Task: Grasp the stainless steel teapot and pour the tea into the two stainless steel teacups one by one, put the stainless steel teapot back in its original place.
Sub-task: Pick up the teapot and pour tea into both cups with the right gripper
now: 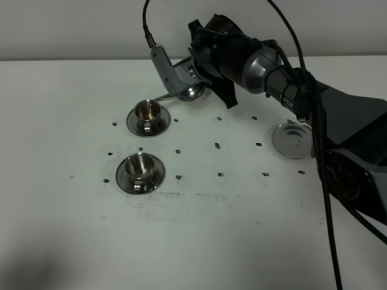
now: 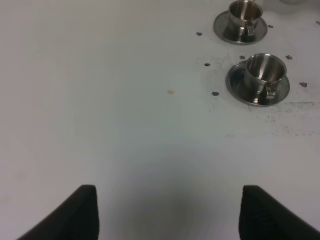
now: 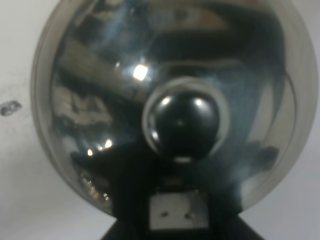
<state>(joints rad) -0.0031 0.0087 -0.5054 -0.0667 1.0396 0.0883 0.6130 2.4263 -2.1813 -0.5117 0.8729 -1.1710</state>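
My right gripper (image 1: 181, 77) is shut on the stainless steel teapot (image 1: 195, 92), which hangs tilted with its thin spout over the far teacup (image 1: 147, 113). A brownish tint of tea (image 1: 146, 108) shows inside that cup. The near teacup (image 1: 140, 167) stands on its saucer closer to the front. In the right wrist view the teapot's shiny body (image 3: 125, 75) and dark lid knob (image 3: 182, 125) fill the picture. The round steel coaster (image 1: 292, 140) lies bare at the right. In the left wrist view both cups (image 2: 244, 15) (image 2: 265, 70) are far from my open left gripper (image 2: 170, 215).
The white table (image 1: 60, 211) carries small black marks (image 1: 217, 145) in rows around the cups and coaster. The right arm's dark body (image 1: 338, 121) and black cables (image 1: 329, 229) stretch over the table's right side.
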